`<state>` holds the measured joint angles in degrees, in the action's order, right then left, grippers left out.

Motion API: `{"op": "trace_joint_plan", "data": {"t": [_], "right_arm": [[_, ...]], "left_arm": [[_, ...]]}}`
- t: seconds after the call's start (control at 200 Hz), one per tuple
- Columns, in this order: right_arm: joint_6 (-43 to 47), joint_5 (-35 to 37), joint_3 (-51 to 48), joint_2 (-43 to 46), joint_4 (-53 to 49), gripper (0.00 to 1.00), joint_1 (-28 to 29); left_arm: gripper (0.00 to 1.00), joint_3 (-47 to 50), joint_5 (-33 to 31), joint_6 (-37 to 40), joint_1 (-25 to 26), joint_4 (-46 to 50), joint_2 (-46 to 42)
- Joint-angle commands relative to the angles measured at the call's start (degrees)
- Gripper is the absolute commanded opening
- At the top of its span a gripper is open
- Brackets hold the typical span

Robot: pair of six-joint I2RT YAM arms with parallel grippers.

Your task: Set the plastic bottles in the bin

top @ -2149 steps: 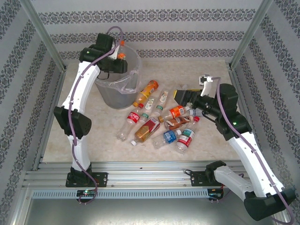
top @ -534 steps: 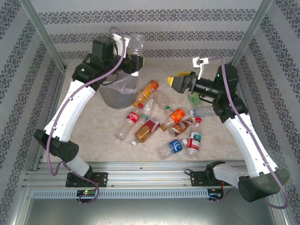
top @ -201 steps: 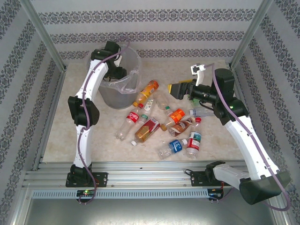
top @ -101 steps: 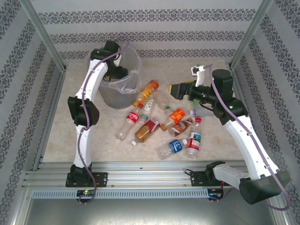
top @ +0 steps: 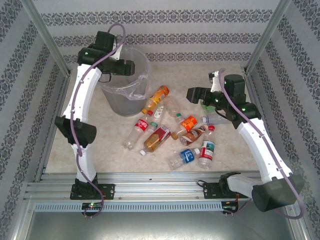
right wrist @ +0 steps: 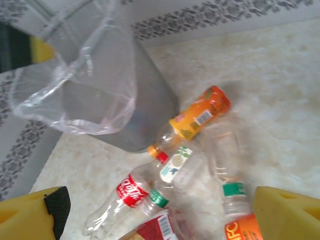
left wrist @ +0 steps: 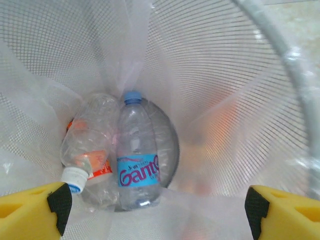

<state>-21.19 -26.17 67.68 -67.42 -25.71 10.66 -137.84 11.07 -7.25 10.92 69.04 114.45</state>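
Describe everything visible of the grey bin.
The grey translucent round bin stands upright at the far left of the table. Its wall looks like fine mesh, lined with a clear plastic bag spilling over the rim. At its bottom lie a blue-labelled clear bottle and a crushed red-labelled clear bottle, touching.

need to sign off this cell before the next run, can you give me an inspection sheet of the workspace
surface: beige marbled table, bare apart from the job's things
job's things: grey bin upright at far left, lined with a clear bag; inside lie a blue-label bottle and a crushed bottle; roughly ten plastic bottles lie piled mid-table
clutter: nothing seen
grippers: left pincer open, empty, over the bin; right pincer open, empty, above the pile's far edge
cables: purple cable runs along each arm
surroundings: patterned walls, metal frame
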Motion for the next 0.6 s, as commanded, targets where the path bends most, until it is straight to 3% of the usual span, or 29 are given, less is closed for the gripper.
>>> {"op": "trace_joint_plan", "data": {"t": [0.0, 0.145, 0.345, 0.465, 0.595], "right_arm": [[-0.4, 2.6, -1.0, -2.4, -2.2, 0.92, -2.1], [7.0, 7.0, 1.5, -9.0, -6.3, 0.91, -3.7], [17.2, 15.2, 6.2, -18.8, -9.0, 0.92, -4.3], [20.5, 19.9, 9.6, -24.7, -10.4, 0.93, -5.0], [23.2, 21.3, 14.0, -31.5, -11.5, 0.93, -5.7]], "left_arm": [[0.93, 6.2, 5.5, -0.3, 1.3, -5.3, -5.8], [1.0, 14.4, 12.6, 2.6, 4.7, -9.8, -12.3], [1.0, 26.5, 18.0, 5.8, 10.8, -18.5, -21.6], [1.0, 36.1, 24.7, 4.4, 12.2, -28.7, -26.9], [1.0, 48.1, 27.4, 0.4, 13.5, -43.2, -32.6]]}}
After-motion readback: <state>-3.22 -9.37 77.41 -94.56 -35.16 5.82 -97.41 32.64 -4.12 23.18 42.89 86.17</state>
